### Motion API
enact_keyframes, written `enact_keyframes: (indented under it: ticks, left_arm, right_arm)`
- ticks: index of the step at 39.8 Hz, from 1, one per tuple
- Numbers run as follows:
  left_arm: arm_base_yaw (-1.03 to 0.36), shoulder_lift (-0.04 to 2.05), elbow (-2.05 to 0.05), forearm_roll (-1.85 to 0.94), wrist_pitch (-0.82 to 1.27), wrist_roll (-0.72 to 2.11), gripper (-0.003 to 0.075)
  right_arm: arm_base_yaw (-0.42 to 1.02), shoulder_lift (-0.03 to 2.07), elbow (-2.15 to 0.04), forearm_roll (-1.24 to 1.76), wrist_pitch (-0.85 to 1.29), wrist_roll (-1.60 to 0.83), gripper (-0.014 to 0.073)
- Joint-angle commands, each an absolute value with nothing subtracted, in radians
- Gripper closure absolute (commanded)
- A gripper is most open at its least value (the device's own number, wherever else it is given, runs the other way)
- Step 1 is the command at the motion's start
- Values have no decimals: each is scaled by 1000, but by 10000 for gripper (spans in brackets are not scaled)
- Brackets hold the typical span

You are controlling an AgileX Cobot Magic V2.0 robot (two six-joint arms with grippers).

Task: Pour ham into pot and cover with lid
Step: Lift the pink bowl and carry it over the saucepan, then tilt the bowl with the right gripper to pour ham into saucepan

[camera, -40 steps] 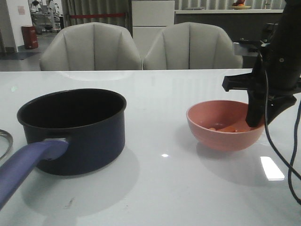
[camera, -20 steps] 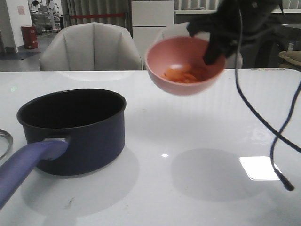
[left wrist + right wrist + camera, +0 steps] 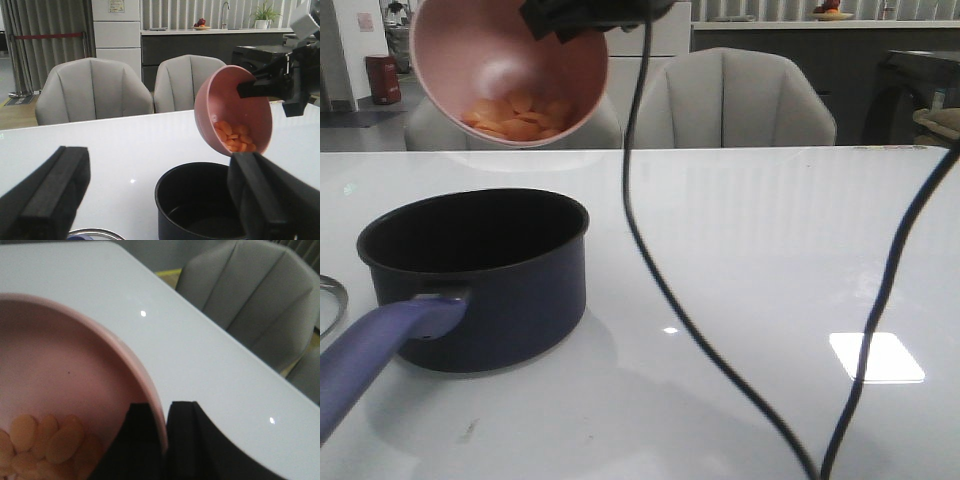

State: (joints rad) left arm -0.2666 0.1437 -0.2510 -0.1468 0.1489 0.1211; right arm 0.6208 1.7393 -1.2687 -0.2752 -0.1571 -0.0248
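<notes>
Broadly, a white glossy surface [image 3: 750, 250] fills the front view, with two grey chairs [image 3: 745, 95] behind its far edge. On the surface at the left sits the pot [image 3: 480, 275], dark blue outside and black inside, upright, its long purple-blue handle [image 3: 380, 355] reaching toward the camera; nothing can be seen inside it. Just above the pot, slightly apart from it, hangs a pink bowl [image 3: 510, 70], tilted steeply so its opening faces the camera and downward. The right gripper [image 3: 585, 15] holds the bowl by its rim: in the right wrist view its two black fingers [image 3: 187, 440] pinch the pink wall, one inside and one outside. A black cable [image 3: 650, 250] droops from that arm across the front view. The left gripper [image 3: 150, 200] stands wide apart with nothing between its fingers, near the pot. At the left edge of the surface, just beside the pot's handle, a curved metal rim of the lid [image 3: 332, 300] shows, mostly cut off by the frame. The ham [image 3: 515, 118], a heap of small orange slices, lies gathered in the lowest part of the tilted bowl, all of it inside.
</notes>
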Motion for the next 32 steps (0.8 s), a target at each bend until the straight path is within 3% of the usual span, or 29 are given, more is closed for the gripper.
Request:
enact_keyframes:
  ticks: [1, 17, 32]
  left_arm:
    - [-274, 156, -280, -151, 80, 119, 115]
    - [-274, 156, -280, -151, 81, 119, 115]
    - [-274, 156, -280, -160, 83, 119, 115]
  right_arm:
    - [619, 1721, -1273, -282, -450, -56, 459]
    - [683, 1914, -1124, -10, -1303, -618, 459]
    - [714, 1945, -1138, -74, -1302, -848, 459]
